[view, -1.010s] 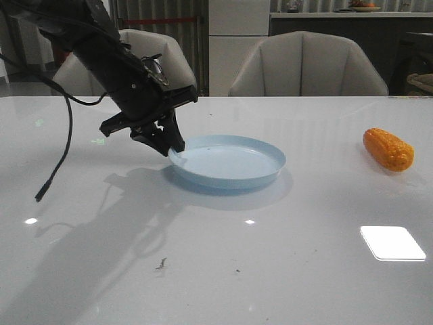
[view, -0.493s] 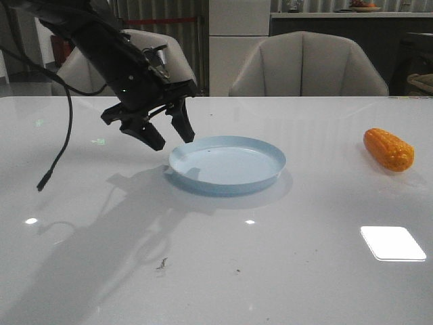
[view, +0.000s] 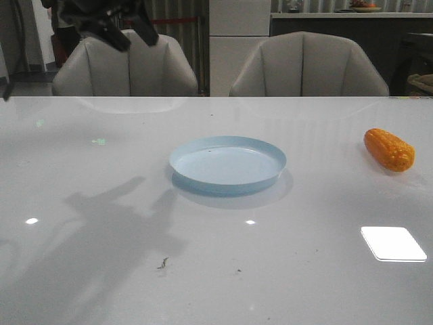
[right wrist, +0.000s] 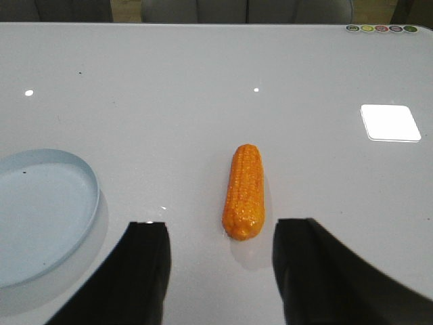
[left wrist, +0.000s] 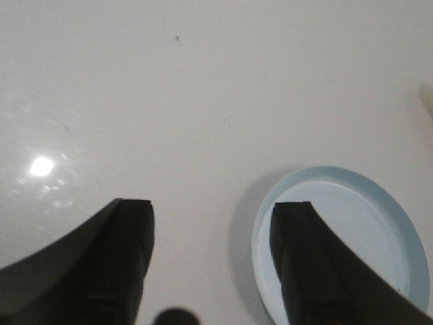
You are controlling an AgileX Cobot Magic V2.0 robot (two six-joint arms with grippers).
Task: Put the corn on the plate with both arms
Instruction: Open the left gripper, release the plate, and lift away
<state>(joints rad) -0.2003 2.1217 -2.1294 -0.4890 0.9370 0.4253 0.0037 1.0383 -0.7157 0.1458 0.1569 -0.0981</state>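
Jaws on your right gripper (right wrist: pixel 220 271) stand wide apart and empty, the corn (right wrist: pixel 244 191) lying on bare tabletop just beyond the gap. Your left gripper (left wrist: pixel 211 261) is equally wide, high above the table (view: pixel 101 257). Open glossy surface surrounds the plate (view: pixel 228 164) at centre; the corn sits well right of it. Two chairs (view: pixel 308 66) stand behind the far edge.

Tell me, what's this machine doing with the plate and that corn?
Nothing is being held right now. The corn lies on the white table, off to the right of the empty blue plate. The right gripper hangs open above the corn, apparently lined up to grab it. The left gripper, also open, hangs high beside the plate.
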